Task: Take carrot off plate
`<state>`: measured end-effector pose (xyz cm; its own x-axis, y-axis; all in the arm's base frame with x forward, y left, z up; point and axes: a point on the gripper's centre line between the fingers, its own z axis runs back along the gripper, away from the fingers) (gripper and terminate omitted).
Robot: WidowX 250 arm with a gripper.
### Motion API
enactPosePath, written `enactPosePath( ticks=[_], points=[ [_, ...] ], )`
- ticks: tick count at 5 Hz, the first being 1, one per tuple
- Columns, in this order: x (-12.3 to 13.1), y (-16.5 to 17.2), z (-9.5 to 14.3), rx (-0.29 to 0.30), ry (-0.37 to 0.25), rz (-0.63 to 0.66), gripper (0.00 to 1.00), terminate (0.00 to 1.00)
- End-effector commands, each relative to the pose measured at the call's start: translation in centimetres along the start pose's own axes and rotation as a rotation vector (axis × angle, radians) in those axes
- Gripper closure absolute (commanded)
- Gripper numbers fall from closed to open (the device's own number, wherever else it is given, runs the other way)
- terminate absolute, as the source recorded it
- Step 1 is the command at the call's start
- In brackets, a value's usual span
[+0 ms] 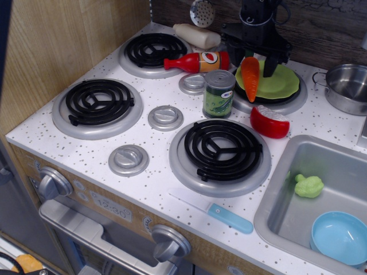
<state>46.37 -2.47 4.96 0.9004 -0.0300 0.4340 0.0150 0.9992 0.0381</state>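
Carrot: we see the small orange plastic toy carrot point(250, 78), a tapered cone, lying on the left part of the flat round lime-green plastic plate point(276, 79), its point aimed toward the near side and reaching over the plate's left rim.
Plate: it sits on the far right burner of the white speckled worktop point(155, 166), so the carrot is not yet off it.
Claw: the black claw point(253, 59) stands over the carrot's far end, one finger to each side; the fingers look apart, and we cannot tell whether either one touches the carrot.
Grip risk: we judge that the hold would land on the thick top end only, so the long tapered body could swing or slip out on lifting.
Neighbour risk, can: the green-labelled tin can point(218, 93) stands just left of the carrot's tip; a leftward sweep could knock it over.
Neighbour risk, bottle: the red plastic ketchup bottle point(195, 61) lies near the claw's left finger and could be nudged.
Neighbour risk, cheese: the red wax-coated cheese wedge point(269, 121) lies just near of the plate, where a dropped carrot might bounce.
Plate risk: a slanted pull could drag the light plate off its burner.
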Motion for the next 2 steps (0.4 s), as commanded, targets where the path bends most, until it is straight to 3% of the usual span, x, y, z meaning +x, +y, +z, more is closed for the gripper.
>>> enactPosePath(
  ticks=[1, 2],
  points=[
    [2.11, -0.01, 0.19, -0.039, -0.045, -0.020, 0.00, 0.00],
    [1.95, -0.19, -0.46, -0.077, -0.002, -0.004, 0.00, 0.00]
  ],
)
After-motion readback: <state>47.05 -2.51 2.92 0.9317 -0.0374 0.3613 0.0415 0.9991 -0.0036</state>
